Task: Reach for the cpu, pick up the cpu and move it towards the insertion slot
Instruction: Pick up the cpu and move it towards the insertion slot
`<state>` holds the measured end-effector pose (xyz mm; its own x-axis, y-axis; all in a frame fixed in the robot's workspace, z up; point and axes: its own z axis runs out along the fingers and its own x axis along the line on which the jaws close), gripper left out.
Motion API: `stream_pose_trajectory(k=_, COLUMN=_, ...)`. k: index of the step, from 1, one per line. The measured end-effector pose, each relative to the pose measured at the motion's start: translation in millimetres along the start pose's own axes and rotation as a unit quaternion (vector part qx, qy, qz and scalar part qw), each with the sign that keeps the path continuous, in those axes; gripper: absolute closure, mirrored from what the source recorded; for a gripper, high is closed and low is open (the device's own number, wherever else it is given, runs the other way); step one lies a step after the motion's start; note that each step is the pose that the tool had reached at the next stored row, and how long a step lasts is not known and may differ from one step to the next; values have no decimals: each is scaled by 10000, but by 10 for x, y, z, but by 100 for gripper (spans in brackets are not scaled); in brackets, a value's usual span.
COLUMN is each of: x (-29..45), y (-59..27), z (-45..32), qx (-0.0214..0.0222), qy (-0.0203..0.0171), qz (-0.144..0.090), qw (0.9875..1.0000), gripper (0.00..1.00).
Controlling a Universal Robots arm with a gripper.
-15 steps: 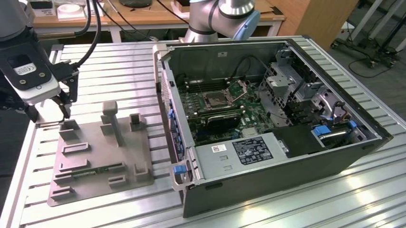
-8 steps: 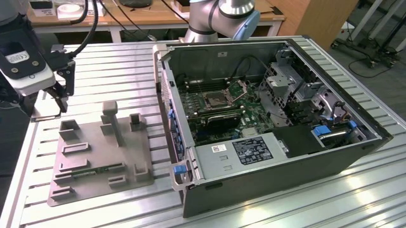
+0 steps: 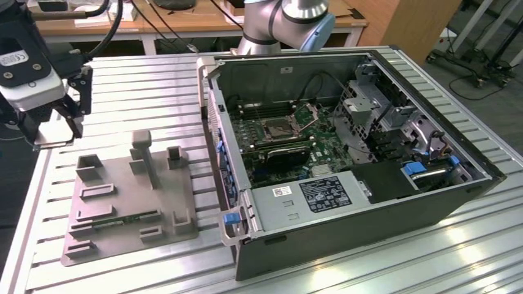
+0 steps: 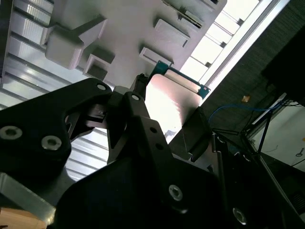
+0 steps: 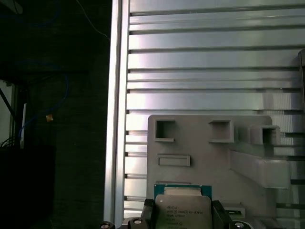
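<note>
My gripper (image 3: 51, 136) hangs near the table's left edge at the exterior view's left, at the left side of the grey tray (image 3: 122, 202). It is shut on the cpu (image 5: 183, 211), a small square chip with a silvery top and green rim, held by its two opposite edges between the black fingers (image 5: 148, 213). In the second wrist view the cpu (image 4: 172, 99) shows as a bright, glaring plate lifted off the tray (image 4: 119, 28). The insertion slot (image 3: 276, 128), a dark square socket with a raised metal plate, lies on the green motherboard inside the open computer case, well to the right of the gripper.
The open computer case (image 3: 351, 153) takes up the exterior view's right half, its near wall (image 3: 214, 141) standing between tray and motherboard. The tray carries upright blocks (image 3: 144, 156) and a green memory stick (image 3: 122, 219). The table's edge (image 5: 116, 119) runs close beside the gripper.
</note>
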<state>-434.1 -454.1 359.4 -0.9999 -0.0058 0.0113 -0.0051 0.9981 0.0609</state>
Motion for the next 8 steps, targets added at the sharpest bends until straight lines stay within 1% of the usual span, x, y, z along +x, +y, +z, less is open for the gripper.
stream_pose_trajectory(k=5, x=1, y=3, z=-57, qx=0, qy=0, qz=0, qw=10000, gripper=45)
stream_pose_trajectory(k=8, x=-3, y=4, z=-68, qx=-1, qy=-1, qz=-1, qw=10000, gripper=45)
